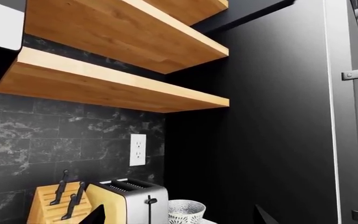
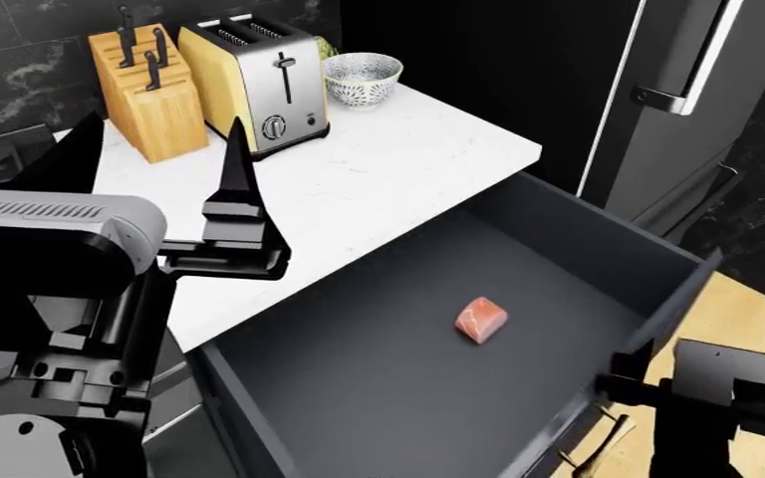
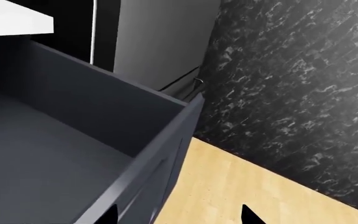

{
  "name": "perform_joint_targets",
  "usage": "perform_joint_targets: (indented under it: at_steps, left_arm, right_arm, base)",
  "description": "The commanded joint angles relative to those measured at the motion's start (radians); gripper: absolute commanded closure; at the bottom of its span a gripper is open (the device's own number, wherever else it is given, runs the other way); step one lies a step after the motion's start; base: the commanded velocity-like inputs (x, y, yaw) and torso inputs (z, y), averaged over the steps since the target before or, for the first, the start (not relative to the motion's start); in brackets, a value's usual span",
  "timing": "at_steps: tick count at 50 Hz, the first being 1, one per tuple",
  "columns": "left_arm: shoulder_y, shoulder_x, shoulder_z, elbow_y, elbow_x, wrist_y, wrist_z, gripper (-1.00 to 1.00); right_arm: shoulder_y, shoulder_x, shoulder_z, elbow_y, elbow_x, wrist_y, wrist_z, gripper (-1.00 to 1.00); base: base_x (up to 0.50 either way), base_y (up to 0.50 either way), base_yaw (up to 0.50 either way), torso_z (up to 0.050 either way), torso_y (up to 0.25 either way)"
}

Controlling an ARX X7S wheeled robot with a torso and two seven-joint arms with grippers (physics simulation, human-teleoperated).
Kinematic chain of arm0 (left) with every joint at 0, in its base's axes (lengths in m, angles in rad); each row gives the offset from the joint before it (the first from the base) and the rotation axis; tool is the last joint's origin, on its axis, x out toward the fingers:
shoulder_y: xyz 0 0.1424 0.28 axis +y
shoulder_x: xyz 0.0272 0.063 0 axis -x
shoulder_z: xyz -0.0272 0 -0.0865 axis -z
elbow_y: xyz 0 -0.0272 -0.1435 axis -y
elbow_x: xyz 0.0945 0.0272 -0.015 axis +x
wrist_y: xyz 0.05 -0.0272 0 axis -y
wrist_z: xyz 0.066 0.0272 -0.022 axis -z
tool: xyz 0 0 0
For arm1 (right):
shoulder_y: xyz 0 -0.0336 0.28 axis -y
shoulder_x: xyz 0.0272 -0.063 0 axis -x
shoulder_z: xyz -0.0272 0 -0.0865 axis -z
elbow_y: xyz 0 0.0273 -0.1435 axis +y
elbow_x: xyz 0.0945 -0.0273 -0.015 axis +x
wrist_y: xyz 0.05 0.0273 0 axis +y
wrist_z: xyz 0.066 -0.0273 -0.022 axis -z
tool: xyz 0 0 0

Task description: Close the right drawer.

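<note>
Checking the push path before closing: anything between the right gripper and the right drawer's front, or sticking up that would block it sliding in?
Nothing visible. The right gripper sits beside the front panel of the right drawer, no object between. Inside, only a small pink piece lies flat on the floor, below the rim. The cavity under the counter is hidden.

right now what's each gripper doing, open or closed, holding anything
Left gripper: open, fingers spread above the counter, holding nothing.
Right gripper: open, empty, at the front panel of the right drawer, not gripping it.
</note>
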Motion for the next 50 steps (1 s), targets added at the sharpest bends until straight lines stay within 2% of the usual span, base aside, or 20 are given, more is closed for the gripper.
perform_joint_targets:
  at_steps: [1,11,18,29,39,45,48,50]
  left_arm:
    - [0.003,-0.006,0.001,0.0,0.001,0.004,-0.001,-1.0]
    - [0.002,-0.008,0.012,-0.007,0.012,0.002,0.002,-1.0]
    - [0.008,-0.01,0.012,-0.009,0.014,0.01,0.004,-1.0]
    - [0.017,-0.012,0.011,-0.011,0.018,0.021,0.006,-1.0]
    - [0.006,-0.013,0.013,-0.003,0.007,0.013,-0.005,-1.0]
    - [0.005,-0.015,0.013,-0.003,0.005,0.013,-0.008,-1.0]
    - [0.003,-0.013,0.015,-0.002,0.005,0.013,-0.009,-1.0]
    - [0.002,-0.014,0.016,0.0,0.003,0.012,-0.01,-1.0]
  right_arm:
    - [0.021,-0.067,-0.106,0.089,0.128,-0.034,-0.069,-1.0]
    - [0.114,-0.123,-0.146,0.297,0.105,-0.121,-0.124,-1.0]
    - [0.118,-0.127,-0.152,0.289,0.109,-0.123,-0.129,-1.0]
    - [0.015,-0.072,-0.109,0.049,0.145,-0.034,-0.062,-1.0]
    - [-0.061,0.001,-0.091,-0.235,0.172,0.112,0.009,-1.0]
    - [-0.137,0.064,-0.019,-0.505,0.217,0.214,0.082,-1.0]
    - [-0.17,0.132,0.057,-0.721,0.264,0.346,0.151,-1.0]
    - [-0.17,0.156,0.089,-0.79,0.293,0.404,0.172,-1.0]
  base:
    - [0.0,0.0,0.0,0.0,0.0]
    - [0.0,0.0,0.0,0.0,0.0]
    - [0.0,0.0,0.0,0.0,0.0]
    - [0.0,0.0,0.0,0.0,0.0]
    - [0.0,0.0,0.0,0.0,0.0]
    - [0.0,0.0,0.0,0.0,0.0]
    - [0.0,0.0,0.0,0.0,0.0]
    - [0.0,0.0,0.0,0.0,0.0]
